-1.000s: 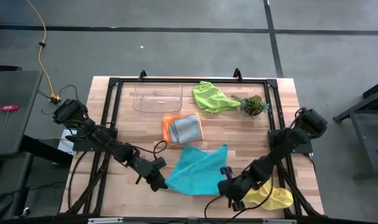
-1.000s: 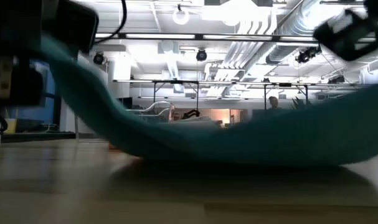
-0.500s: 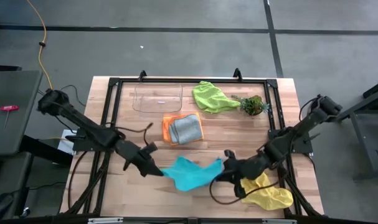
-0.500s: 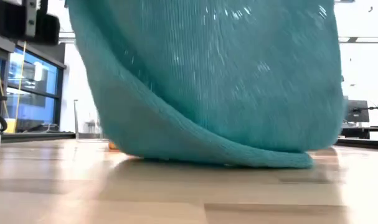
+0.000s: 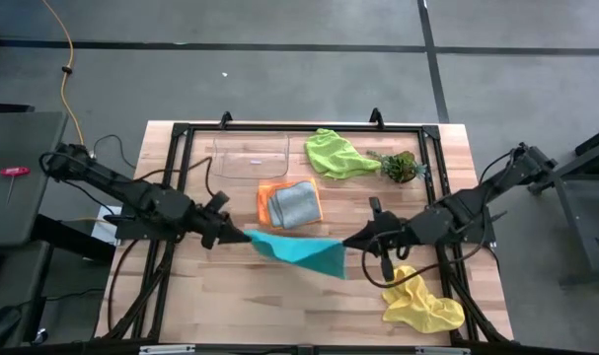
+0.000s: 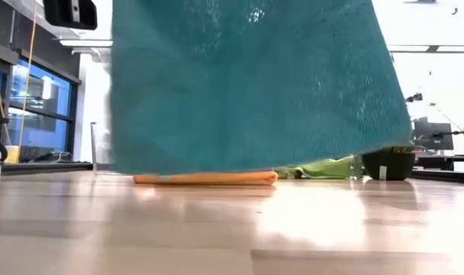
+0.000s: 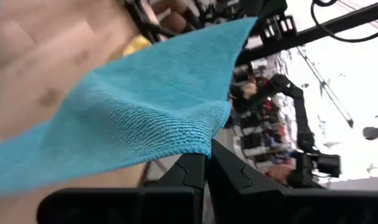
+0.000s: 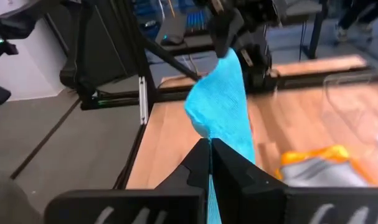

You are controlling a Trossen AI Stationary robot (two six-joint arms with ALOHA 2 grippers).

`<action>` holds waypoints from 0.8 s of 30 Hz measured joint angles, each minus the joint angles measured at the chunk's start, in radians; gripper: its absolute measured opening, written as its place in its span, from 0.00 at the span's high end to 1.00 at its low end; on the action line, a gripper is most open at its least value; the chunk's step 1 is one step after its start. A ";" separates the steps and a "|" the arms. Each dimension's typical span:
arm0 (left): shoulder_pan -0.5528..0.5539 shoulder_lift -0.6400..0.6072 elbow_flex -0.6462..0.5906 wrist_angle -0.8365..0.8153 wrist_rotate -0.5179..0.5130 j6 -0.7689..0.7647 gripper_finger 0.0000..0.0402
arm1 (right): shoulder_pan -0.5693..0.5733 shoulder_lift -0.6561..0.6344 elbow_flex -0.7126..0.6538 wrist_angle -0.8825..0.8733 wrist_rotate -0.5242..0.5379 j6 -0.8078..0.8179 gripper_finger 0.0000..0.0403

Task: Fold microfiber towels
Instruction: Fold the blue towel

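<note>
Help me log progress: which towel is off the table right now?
The teal towel, stretched between the left gripper and right gripper; the others lie on the table.

Ribbed matt teal towel (image 7: 139, 106) over glossy wooden table (image 6: 232, 229)

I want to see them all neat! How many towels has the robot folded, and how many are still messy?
Two look done: the grey towel lies folded on the orange towel. Now the left tool and right tool each pinch a corner of the teal towel, holding it stretched in the air. Still crumpled: the lime green towel and the yellow towel.
</note>
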 joint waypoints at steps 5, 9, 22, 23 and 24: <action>0.018 -0.042 0.000 -0.043 -0.040 0.117 1.00 | -0.018 -0.007 0.000 -0.007 -0.031 -0.039 1.00; -0.023 -0.031 0.000 -0.105 -0.060 0.133 1.00 | -0.003 0.041 0.000 -0.039 -0.060 0.028 1.00; -0.301 0.273 0.000 -0.104 -0.066 -0.095 1.00 | 0.081 0.344 0.000 -0.079 -0.227 0.250 1.00; -0.321 0.306 0.000 -0.094 -0.066 -0.129 1.00 | 0.087 0.365 0.000 -0.074 -0.244 0.265 1.00; -0.339 0.338 0.000 -0.086 -0.066 -0.162 1.00 | 0.092 0.386 0.000 -0.066 -0.259 0.281 1.00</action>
